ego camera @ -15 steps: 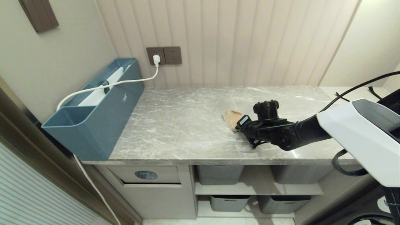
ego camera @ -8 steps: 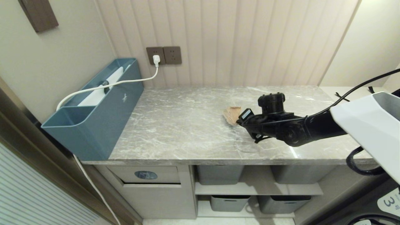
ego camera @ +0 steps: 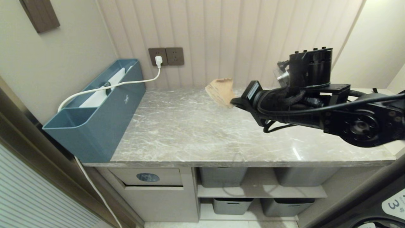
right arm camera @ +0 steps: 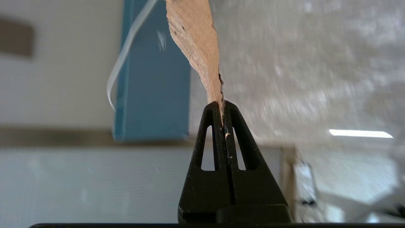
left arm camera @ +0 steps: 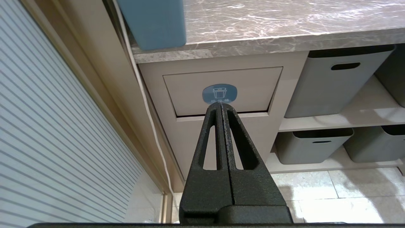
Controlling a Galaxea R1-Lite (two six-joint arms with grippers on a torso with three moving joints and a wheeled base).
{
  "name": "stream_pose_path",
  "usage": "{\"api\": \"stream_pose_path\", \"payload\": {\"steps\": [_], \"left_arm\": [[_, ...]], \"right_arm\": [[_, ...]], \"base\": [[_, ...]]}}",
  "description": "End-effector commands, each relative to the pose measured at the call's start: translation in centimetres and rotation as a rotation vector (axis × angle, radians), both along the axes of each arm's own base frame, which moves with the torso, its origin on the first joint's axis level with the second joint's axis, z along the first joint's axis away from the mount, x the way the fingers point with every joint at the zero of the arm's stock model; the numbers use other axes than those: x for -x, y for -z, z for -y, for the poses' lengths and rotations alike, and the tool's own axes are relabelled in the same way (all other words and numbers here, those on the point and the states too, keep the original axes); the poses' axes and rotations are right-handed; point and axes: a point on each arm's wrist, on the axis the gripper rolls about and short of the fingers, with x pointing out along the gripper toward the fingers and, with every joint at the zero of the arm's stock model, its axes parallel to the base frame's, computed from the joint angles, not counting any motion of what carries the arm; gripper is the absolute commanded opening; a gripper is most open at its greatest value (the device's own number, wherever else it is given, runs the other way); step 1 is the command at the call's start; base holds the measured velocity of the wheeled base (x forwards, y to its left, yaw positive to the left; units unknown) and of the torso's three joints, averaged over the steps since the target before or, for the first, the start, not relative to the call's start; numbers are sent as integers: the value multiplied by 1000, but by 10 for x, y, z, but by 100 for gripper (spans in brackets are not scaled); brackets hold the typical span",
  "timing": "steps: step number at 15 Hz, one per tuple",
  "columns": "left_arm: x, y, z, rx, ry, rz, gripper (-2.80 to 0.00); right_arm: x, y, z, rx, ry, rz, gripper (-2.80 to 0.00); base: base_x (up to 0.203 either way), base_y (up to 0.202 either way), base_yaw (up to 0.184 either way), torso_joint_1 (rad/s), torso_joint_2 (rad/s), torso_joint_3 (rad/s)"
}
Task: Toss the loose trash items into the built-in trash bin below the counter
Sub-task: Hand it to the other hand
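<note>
- My right gripper [ego camera: 235,102] pinches the cardboard scrap [ego camera: 220,91] above the counter [ego camera: 190,133]; the trash-bin flap [ego camera: 148,177] lies below-left.
- My left gripper [left arm camera: 220,106], jaws pressed together, points at that flap.

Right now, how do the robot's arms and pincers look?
The right arm is black, with round joints, braided black cables and a small white label. Both pincers, right and left, have matte black triangular fingers with slot-shaped cutouts.

A big teal-blue plastic box [ego camera: 95,110] stands at the bench's left end with a white cable [ego camera: 104,87] running from it to a white plug [ego camera: 158,60] in the brown wall sockets [ego camera: 166,56], and grey plastic baskets [ego camera: 223,176] sit on shelves below.
</note>
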Motion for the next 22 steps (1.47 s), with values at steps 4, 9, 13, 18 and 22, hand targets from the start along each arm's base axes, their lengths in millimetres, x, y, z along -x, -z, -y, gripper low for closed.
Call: {"api": "stream_pose_path", "payload": {"steps": [4, 9, 13, 18, 22], "left_arm": [[0, 0, 0, 0, 0, 0, -280], [0, 0, 0, -2, 5, -4, -280], [8, -38, 0, -6, 17, 90, -280], [-52, -158, 5, 138, 186, -21, -280], [-116, -184, 20, 358, 664, -264, 0]], "right_arm": [[75, 19, 29, 257, -124, 78, -280], [76, 29, 17, 273, -166, 67, -280], [78, 30, 17, 278, -168, 74, -280], [78, 29, -1, 241, -224, 105, -280], [68, 30, -18, 197, -291, 193, -280]], "base": [[0, 0, 0, 0, 0, 0], [0, 0, 0, 0, 0, 0], [0, 0, 0, 0, 0, 0], [0, 0, 0, 0, 0, 0], [0, 0, 0, 0, 0, 0]]}}
